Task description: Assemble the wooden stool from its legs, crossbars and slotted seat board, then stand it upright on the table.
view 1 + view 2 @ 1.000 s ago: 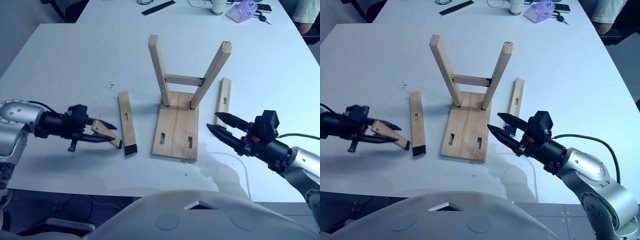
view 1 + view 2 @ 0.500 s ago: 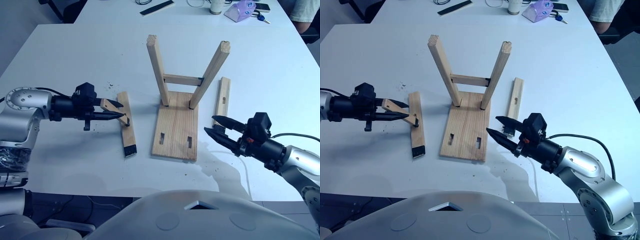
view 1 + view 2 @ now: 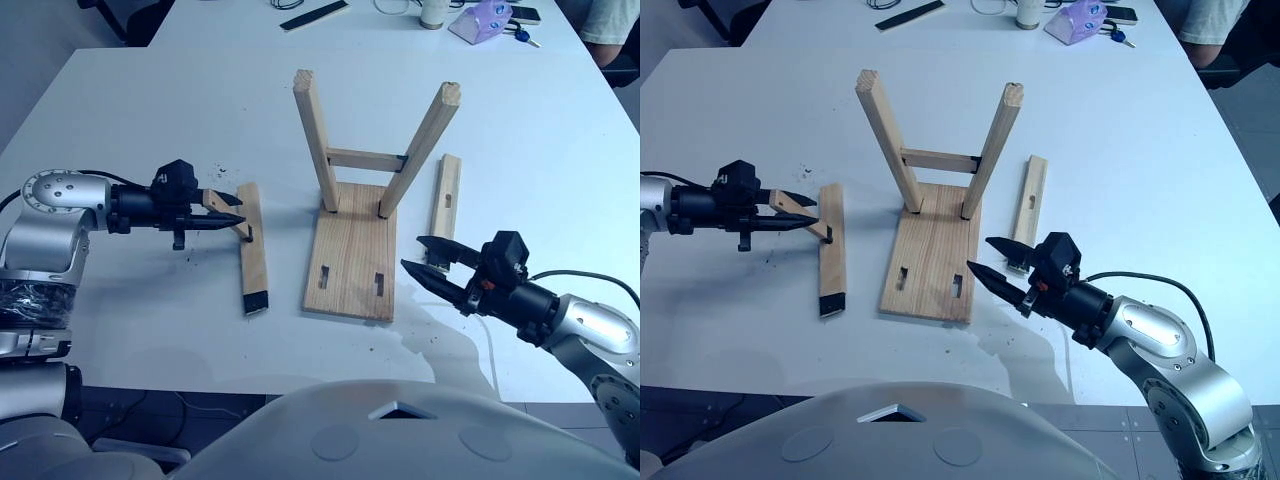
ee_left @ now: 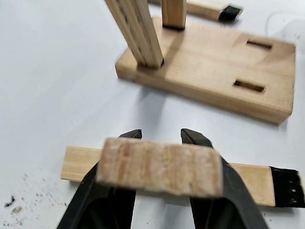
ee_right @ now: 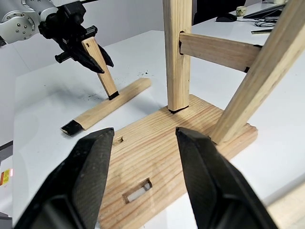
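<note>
The slotted seat board (image 3: 352,250) lies flat mid-table with two legs (image 3: 314,135) standing in its far slots, joined by a crossbar (image 3: 365,158). One loose leg (image 3: 253,245) lies left of the board, another (image 3: 446,197) lies to its right. My left gripper (image 3: 225,213) is shut on a short crossbar (image 4: 159,167), held tilted with its dark lower end touching the left loose leg (image 4: 257,179). My right gripper (image 3: 428,263) hangs open just off the board's near right corner, its fingers (image 5: 90,176) spread before the board (image 5: 190,138).
Small items sit along the far table edge: a purple object (image 3: 488,20), a cup (image 3: 434,12) and a black strip (image 3: 316,15). Dark specks (image 3: 218,170) dot the table near the left loose leg. A cable (image 3: 590,275) trails from the right arm.
The left arm carried the short crossbar from the near left up and inward onto the left loose leg. The right gripper crept left toward the board's corner, still open.
</note>
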### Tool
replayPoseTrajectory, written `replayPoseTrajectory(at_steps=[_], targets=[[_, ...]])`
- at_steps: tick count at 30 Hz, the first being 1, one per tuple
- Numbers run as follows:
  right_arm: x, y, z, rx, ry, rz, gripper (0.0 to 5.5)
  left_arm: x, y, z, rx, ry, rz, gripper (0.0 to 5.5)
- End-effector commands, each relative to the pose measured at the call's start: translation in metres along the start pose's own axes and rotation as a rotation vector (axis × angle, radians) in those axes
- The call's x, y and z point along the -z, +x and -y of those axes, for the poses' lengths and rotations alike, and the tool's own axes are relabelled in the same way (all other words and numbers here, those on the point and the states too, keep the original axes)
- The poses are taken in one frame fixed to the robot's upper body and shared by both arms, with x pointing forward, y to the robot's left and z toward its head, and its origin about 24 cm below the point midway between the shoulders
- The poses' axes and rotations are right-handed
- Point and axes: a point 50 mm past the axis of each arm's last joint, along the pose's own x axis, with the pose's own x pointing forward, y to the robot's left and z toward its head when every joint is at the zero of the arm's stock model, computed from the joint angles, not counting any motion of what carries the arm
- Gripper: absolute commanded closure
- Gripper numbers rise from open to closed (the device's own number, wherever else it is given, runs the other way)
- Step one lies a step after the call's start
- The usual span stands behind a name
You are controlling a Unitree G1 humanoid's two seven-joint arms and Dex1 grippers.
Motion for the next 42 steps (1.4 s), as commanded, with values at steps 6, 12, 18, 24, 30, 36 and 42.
replayPoseTrajectory(at_steps=[6,12,18,24,30,36,42], targets=[[0.005,0.000,-0.001,0.007,-0.023,-0.024,3.11,0.022,0.008,0.006,0.009,-0.052,-0.141,4.19],[0.007,0.002,-0.001,-0.005,-0.032,-0.038,3.11,0.024,0.025,0.016,0.061,-0.161,-0.046,4.19],[0.008,0.002,0.000,-0.020,-0.037,-0.055,3.11,0.032,0.033,0.018,0.015,-0.262,0.054,4.19],[0.008,0.003,0.003,-0.030,-0.045,-0.064,3.11,0.028,0.043,0.022,-0.016,-0.231,0.072,4.19],[0.009,0.004,0.004,-0.030,-0.051,-0.067,3.11,0.018,0.048,0.021,-0.043,-0.161,0.036,4.19],[0.010,0.006,0.005,-0.032,-0.056,-0.071,3.11,0.019,0.053,0.019,-0.088,-0.094,0.013,3.41],[0.014,0.006,0.008,-0.035,-0.055,-0.087,3.11,0.039,0.071,0.029,-0.163,-0.089,0.028,2.52]])
